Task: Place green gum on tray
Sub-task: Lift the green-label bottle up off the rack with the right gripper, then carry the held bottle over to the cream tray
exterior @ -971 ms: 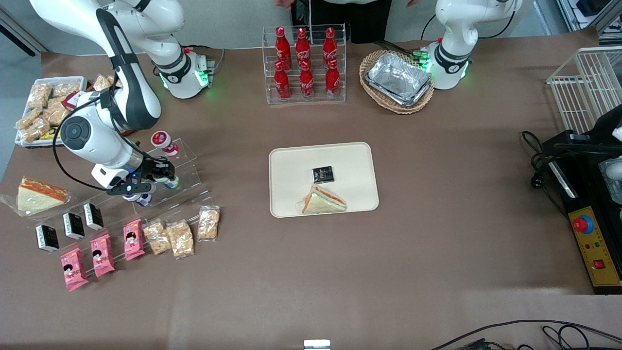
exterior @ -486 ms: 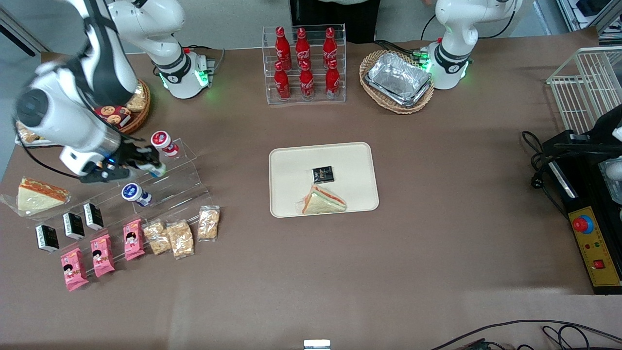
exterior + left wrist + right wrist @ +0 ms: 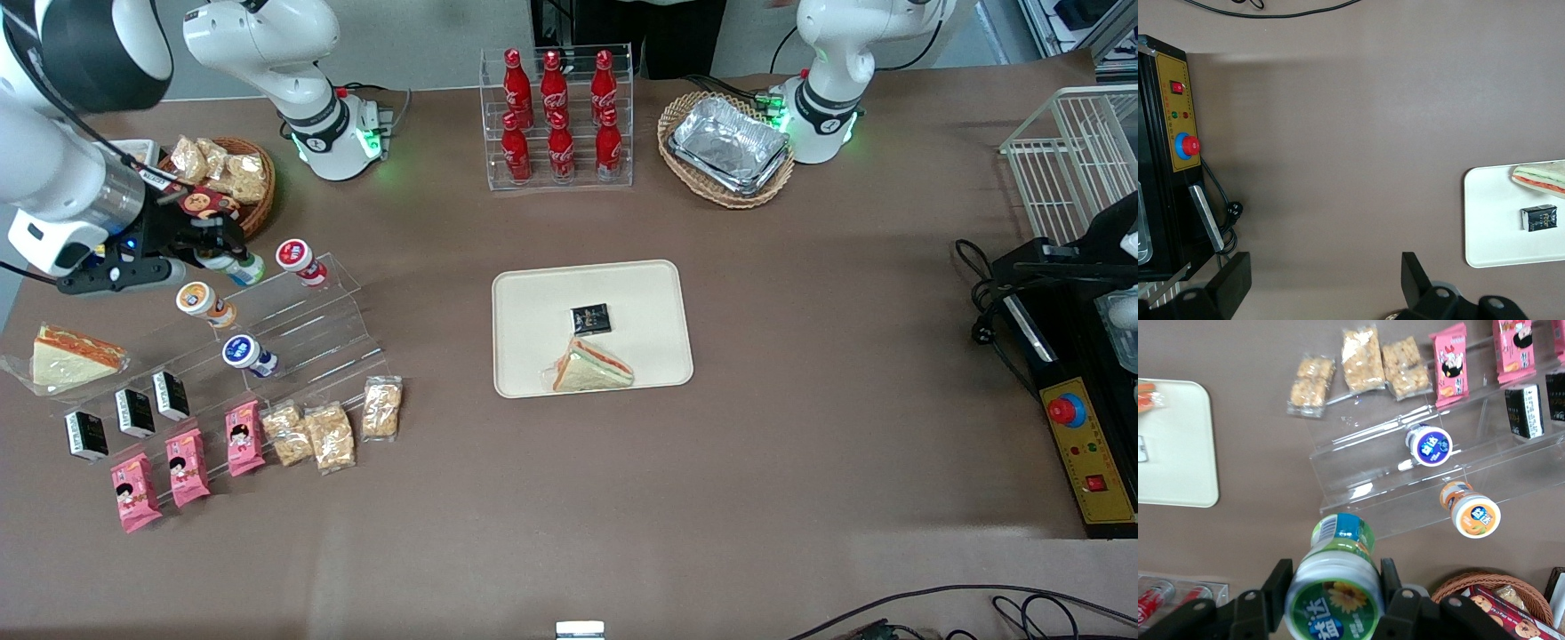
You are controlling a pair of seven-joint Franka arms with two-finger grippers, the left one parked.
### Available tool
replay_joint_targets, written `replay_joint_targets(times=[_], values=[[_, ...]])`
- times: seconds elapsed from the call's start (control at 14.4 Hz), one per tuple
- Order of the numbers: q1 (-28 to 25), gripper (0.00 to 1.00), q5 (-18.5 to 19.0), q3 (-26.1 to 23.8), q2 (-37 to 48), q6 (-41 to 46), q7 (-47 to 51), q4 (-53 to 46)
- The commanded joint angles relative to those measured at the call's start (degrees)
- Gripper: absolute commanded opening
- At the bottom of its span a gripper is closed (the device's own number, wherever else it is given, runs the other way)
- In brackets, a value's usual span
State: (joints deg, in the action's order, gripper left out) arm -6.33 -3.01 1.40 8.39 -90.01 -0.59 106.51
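Carrying green gum (image 3: 238,266), grasp done, tray (image 3: 533,356) drop still to go.
End effector (image 3: 212,252) clamped on the gum, held in air above clear acrylic step rack (image 3: 302,329), well apart from tray w/ sandwich (image 3: 591,366) + black packet (image 3: 590,317). Right wrist view shows fingers (image 3: 1279,587) hugging the gum's sides under its green lid; front view gives only a sliver of the gum but shows the whole gap to the tray.

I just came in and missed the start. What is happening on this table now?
The gripper holds the green gum between its fingers, lifted above the clear stepped rack at the working arm's end of the table. The orange-lidded bottle and blue-lidded bottle sit on the rack. The tray, not yet reached, carries a sandwich and a small black packet.
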Motion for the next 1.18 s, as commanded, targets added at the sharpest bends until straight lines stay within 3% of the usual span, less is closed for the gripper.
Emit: replay_joint_targets(times=[0.0, 0.42, 0.55, 0.83, 1.11], values=[[-0.35, 0.0, -1.12, -5.16, -1.71, 5.36, 7.33, -7.45], [-4.91, 0.0, -2.7, -16.6, -5.56, 4.85, 31.48, -11.67], [-7.02, 0.0, -3.14, -19.06, -8.29, 0.74, 37.39, -11.68], [-12.56, 0.0, -2.62, -20.21, -15.4, -8.14, 44.61, -10.36], [-15.03, 0.0, -2.35, -20.21, -19.54, -21.31, 45.59, -2.12]])
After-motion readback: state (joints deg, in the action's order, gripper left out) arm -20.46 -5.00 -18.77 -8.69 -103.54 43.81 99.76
